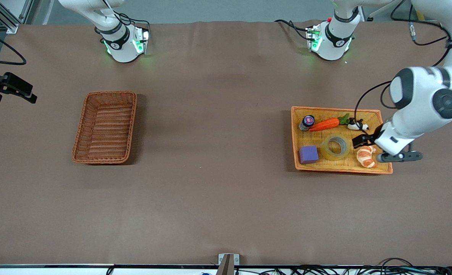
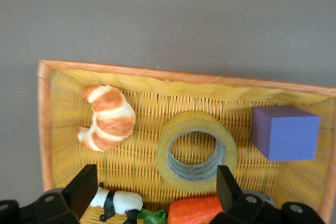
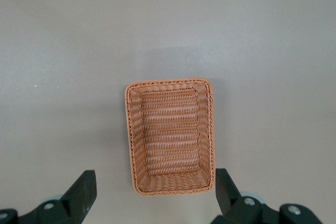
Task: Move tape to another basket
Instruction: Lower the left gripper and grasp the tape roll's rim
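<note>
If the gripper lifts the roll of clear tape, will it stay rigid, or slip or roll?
The translucent yellowish ring-shaped tape roll lies flat in the yellow-orange woven tray, so it probably will not roll now. Its greyish core suggests stiffness. Its smooth sides may slip; set on edge, it could roll.

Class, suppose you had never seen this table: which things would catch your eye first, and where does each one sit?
The yellow-orange tray at the left arm's end of the table draws the eye: it holds the tape between a purple cube and a croissant, with a carrot farther from the front camera. The open left gripper hangs over that tray. Toward the right arm's end lies the basket, nothing in it.
</note>
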You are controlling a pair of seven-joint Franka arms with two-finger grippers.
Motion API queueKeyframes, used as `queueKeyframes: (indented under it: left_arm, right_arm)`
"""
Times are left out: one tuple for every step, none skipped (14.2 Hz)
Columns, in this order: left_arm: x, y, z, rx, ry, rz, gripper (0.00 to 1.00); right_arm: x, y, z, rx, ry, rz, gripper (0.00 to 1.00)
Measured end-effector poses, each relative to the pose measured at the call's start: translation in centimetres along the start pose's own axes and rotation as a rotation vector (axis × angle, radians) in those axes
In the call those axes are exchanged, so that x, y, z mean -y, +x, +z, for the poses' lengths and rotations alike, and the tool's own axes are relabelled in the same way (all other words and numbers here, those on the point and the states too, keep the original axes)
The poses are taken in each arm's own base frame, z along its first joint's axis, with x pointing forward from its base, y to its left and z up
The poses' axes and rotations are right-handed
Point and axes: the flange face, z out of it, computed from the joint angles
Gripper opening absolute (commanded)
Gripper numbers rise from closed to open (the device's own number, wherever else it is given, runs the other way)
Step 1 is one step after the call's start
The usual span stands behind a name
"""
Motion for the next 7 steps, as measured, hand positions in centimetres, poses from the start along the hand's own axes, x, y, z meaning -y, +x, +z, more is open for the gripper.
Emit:
queueKeyframes:
  left_arm:
    - [-0.1,-0.1,1.9,0.017,0.002,0.003,1.00]
    - [-0.2,-0.3,3.6,0.037,0.004,0.005,0.99]
    - [-0.1,-0.5,5.3,0.062,0.006,0.007,0.99]
    - [-0.1,-0.7,6.8,0.079,0.007,0.008,0.99]
    - [-0.1,-0.8,7.9,0.090,0.008,0.009,0.98]
    - [-0.1,-0.8,8.8,0.095,0.009,0.010,0.97]
    - [-0.2,-0.8,9.8,0.096,0.009,0.011,0.97]
  right_arm:
    - [0.0,0.0,0.0,0.000,0.000,0.000,1.00]
    - [0.0,0.0,0.0,0.000,0.000,0.000,1.00]
    - [0.0,0.0,0.0,0.000,0.000,0.000,1.00]
    - [0.0,0.0,0.0,0.000,0.000,0.000,1.00]
    - [0.0,0.0,0.0,0.000,0.000,0.000,1.00]
    - [0.0,0.0,0.0,0.000,0.000,0.000,1.00]
    - [0.0,0.0,0.0,0.000,0.000,0.000,1.00]
